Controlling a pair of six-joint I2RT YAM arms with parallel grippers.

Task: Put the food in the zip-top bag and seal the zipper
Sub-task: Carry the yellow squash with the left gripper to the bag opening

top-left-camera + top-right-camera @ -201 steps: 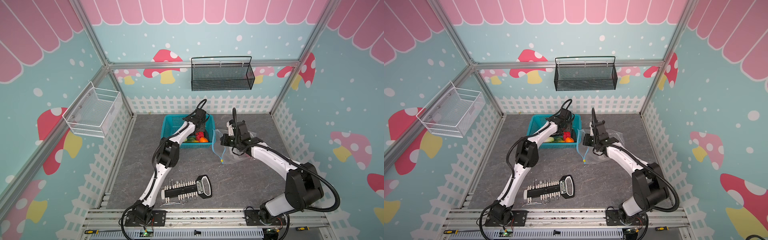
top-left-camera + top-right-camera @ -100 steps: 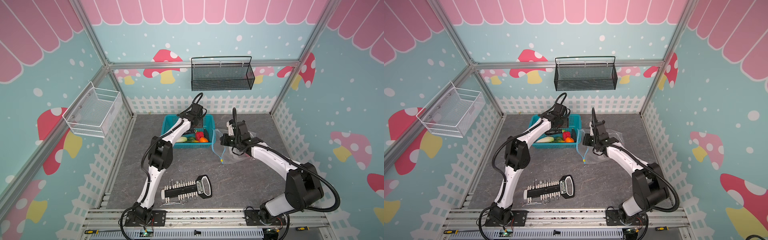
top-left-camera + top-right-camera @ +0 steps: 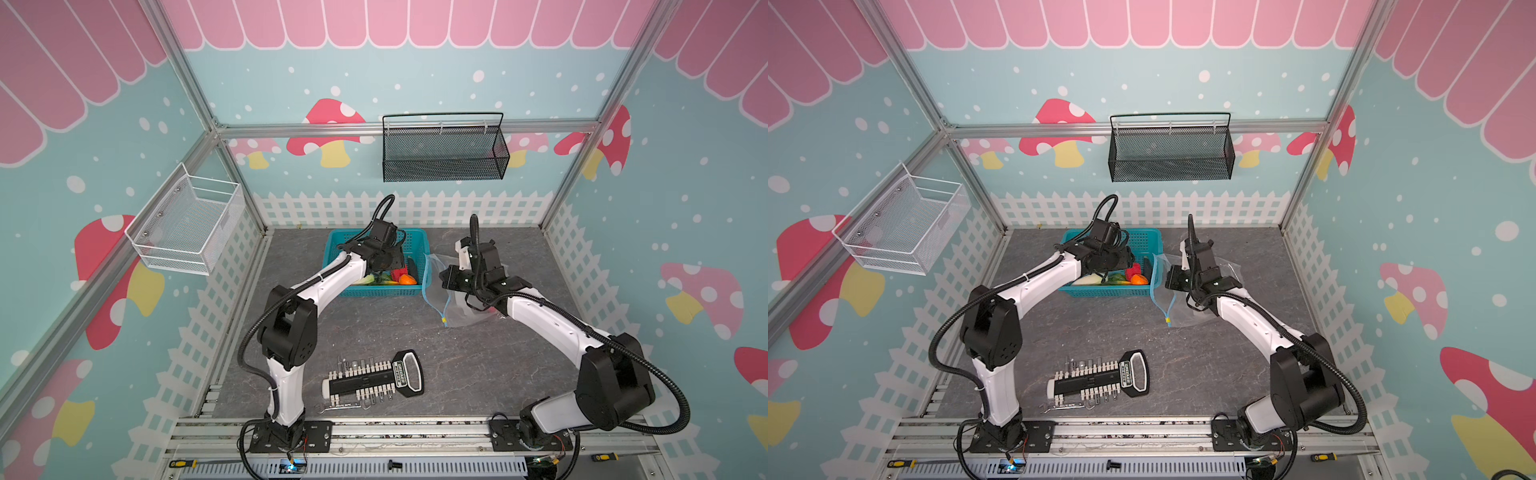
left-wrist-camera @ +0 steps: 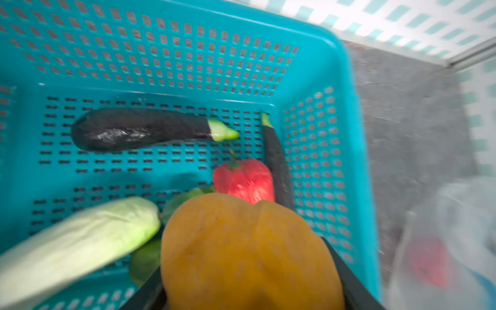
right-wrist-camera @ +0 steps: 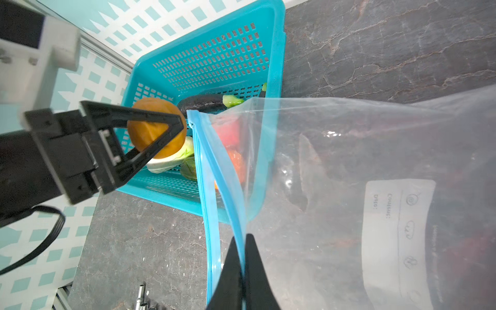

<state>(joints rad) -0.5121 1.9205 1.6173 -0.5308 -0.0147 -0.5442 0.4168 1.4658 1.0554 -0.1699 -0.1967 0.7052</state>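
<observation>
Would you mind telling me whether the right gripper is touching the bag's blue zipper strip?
Touching. The right wrist view shows the right gripper shut on the zipper, with the blue strip pinched between its two black fingers.

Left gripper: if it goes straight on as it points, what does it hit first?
Probably the red pepper in the basket, just past the orange fruit the left gripper holds; depth is unclear.

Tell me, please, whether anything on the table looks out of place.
Yes: a black-and-white plastic bit holder lies near the grey table's front, with a small metal wrench and loose bits scattered beside it, unrelated to this task.
</observation>
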